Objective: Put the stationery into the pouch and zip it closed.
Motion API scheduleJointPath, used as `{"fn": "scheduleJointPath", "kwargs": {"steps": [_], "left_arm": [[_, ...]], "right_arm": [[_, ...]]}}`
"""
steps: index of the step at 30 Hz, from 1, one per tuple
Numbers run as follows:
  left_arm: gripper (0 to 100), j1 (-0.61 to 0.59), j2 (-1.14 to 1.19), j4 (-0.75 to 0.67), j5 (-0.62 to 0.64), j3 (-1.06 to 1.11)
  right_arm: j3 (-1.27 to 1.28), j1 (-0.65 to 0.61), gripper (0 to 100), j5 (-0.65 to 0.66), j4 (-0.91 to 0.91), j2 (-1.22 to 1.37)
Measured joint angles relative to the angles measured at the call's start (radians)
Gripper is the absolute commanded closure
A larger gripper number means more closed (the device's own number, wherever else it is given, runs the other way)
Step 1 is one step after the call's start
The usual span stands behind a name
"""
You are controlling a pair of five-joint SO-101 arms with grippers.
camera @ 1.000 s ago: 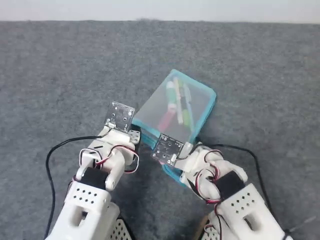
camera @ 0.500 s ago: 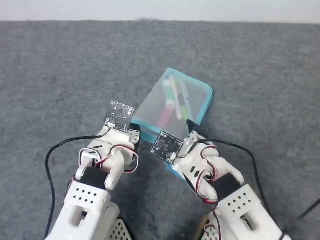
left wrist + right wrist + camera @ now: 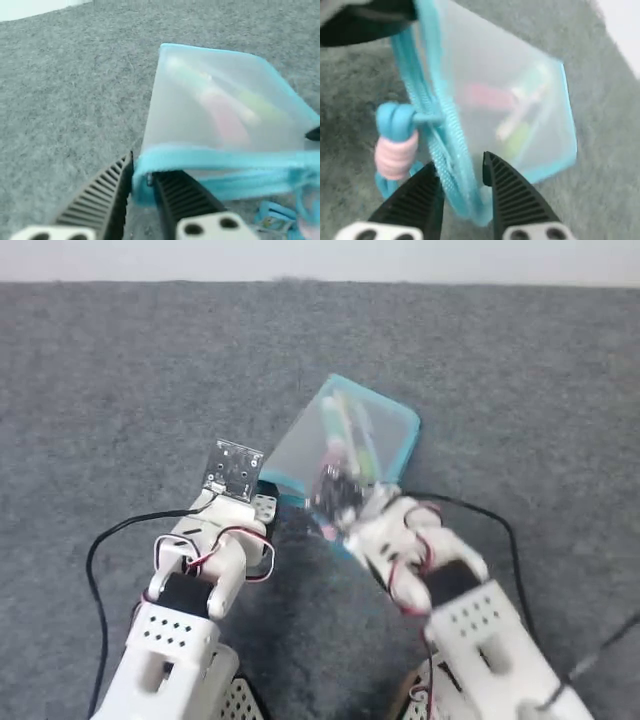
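A see-through pouch (image 3: 345,435) with teal edging lies on the grey mat, with pink, green and white pens (image 3: 350,430) inside it. My left gripper (image 3: 265,502) is shut on the pouch's near left corner, and the teal zip edge (image 3: 200,160) is pinched between its fingers (image 3: 172,192). My right gripper (image 3: 460,162) stands astride the zip edge (image 3: 452,175), jaws a little apart. The zip pull (image 3: 395,145), a blue cord with a pink bead, hangs just beside one of its fingers (image 3: 420,195). The pens (image 3: 515,120) lie farther in.
Grey felt mat (image 3: 120,390) covers the whole table, with free room on all sides of the pouch. Black cables (image 3: 100,550) trail from both arms near the front edge.
My right gripper has moved away from the front edge along the zip edge, and the pouch has shifted slightly up and left in the high view. The left gripper has kept its hold.
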Motion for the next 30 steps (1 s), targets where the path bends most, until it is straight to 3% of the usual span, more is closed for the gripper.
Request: {"fn": "scheduleJointPath", "kwargs": {"steps": [5,11,19,26,30], "left_arm": [[86,0.0,0.0,0.005,0.006,-0.012],[86,-0.002,-0.003,0.133,0.002,-0.074],[86,0.002,-0.203,0.255,0.002,-0.075],[76,0.192,-0.241,0.255,-0.035,-0.005],[76,0.216,-0.244,0.255,-0.038,0.005]], "right_arm": [[-0.252,0.075,99.1,-0.078,0.0,0.342],[-0.482,0.103,99.2,-0.149,0.017,0.6],[-0.509,0.1,99.2,-0.172,0.06,0.612],[-0.47,0.034,99.2,-0.201,0.166,0.477],[-0.373,0.028,99.2,-0.203,0.169,0.354]]}}
